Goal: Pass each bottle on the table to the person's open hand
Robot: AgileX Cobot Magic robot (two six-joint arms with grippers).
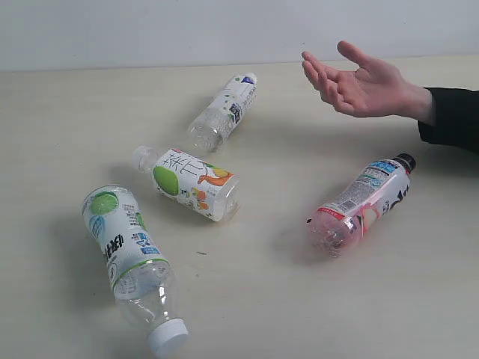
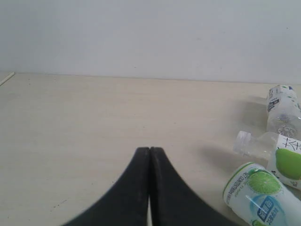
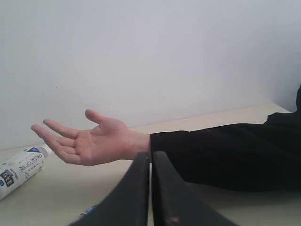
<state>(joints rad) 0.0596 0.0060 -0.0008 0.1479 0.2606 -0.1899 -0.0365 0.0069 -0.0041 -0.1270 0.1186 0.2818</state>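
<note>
1. The left gripper [image 2: 149,153] is pressed together: its two black fingers [image 2: 129,188] lie flat against each other, well above the pale bench [image 1: 284,299].
2. The right gripper [image 3: 151,157] is also pressed together, with only a thin seam between its fingers.
3. In the exterior view the nearest bottle is the lime-label bottle [image 1: 127,250]. It lies on its side at the front left, with its white cap [image 1: 168,336] toward the front edge.
4. A little farther back, near the middle, lies the green-fruit bottle [image 1: 193,183]. It is also on its side, its neck points to the left, and it is close to the lime-label bottle but apart from it.
5. At about the same depth on the right lies the pink bottle [image 1: 363,203]. Its black cap [image 1: 405,160] points away toward the back right, near the black sleeve [image 1: 453,116].
6. Farther back, left of the middle, lies the slim white bottle [image 1: 224,111], with its cap end turned away to the back.
7. Farthest at the right is the open hand [image 1: 359,84]. It is held above the bench, palm up, fingers spread and pointing left, well apart from all four bottles.
8. Behind the bench stands a plain white wall [image 1: 150,30].
</note>
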